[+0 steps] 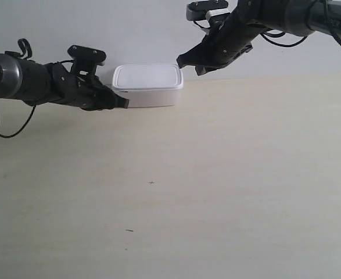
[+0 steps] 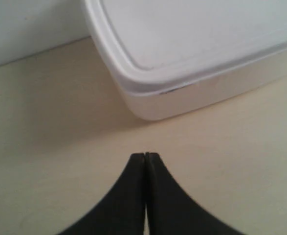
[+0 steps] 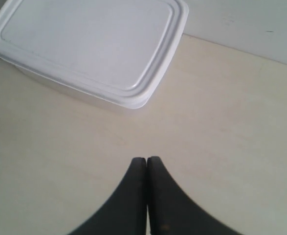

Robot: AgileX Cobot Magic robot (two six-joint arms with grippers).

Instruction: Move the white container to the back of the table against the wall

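Where the table (image 1: 216, 174) meets the wall (image 1: 129, 29), one white container (image 1: 147, 85) lies flat with its lid upward. Its long axis runs along the wall, from side to side in the exterior view, and one long side faces that camera. I cannot tell if its back edge really touches the wall or is only just beside it. It is a low rectangular box of smooth white plastic with rounded corners, and the lid (image 3: 84, 44) is flat with a raised rim all around. The table is pale beige with a light wood grain, and two tiny dark specks (image 1: 151, 182) are on its near part. The wall is plain and pale grey-white. Two dark arms are visible, one at each end of the container. The left gripper (image 2: 145, 155), at the exterior view's left, is low and points at a front corner of the container (image 2: 197, 44); its black fingers are pressed together with nothing between them, and a strip of bare table separates them from the box. The right gripper (image 3: 146, 159) hangs higher, above the other end, also fully closed and empty.
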